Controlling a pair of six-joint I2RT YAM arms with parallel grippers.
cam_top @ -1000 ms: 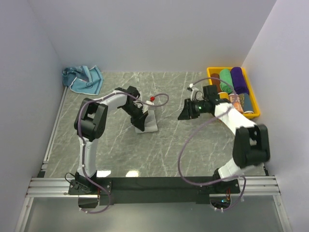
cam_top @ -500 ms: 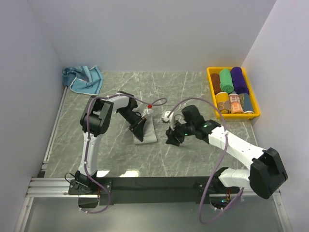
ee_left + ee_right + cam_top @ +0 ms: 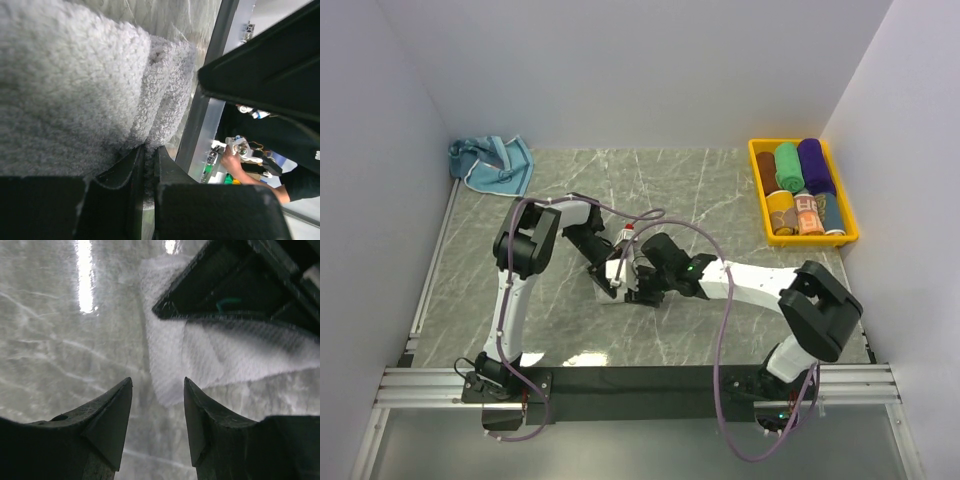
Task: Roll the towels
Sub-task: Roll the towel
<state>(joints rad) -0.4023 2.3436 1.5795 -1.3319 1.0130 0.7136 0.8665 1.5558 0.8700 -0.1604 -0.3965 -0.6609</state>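
Note:
A pale grey-white towel (image 3: 618,268) lies folded on the marble table at mid-left, mostly covered by both grippers. My left gripper (image 3: 608,283) is shut on its fluffy edge; in the left wrist view the towel (image 3: 75,75) fills the left side and a thin fold sits between the fingertips of this gripper (image 3: 148,155). My right gripper (image 3: 638,290) stands open just right of it. Its wrist view shows the right gripper (image 3: 157,390) above bare table, with the towel's corner (image 3: 210,355) just ahead. A light blue towel (image 3: 490,162) lies crumpled at the back left.
A yellow bin (image 3: 756,175) at the back right holds short rolls: green (image 3: 787,165), purple (image 3: 815,165), orange (image 3: 780,210) and others. White walls close in the left, back and right. A metal rail (image 3: 430,270) runs along the table's left edge.
My right arm has swung from mid-table leftward to the grey towel, and its jaws have opened wider. The left gripper stays shut on the towel, drawn slightly nearer.

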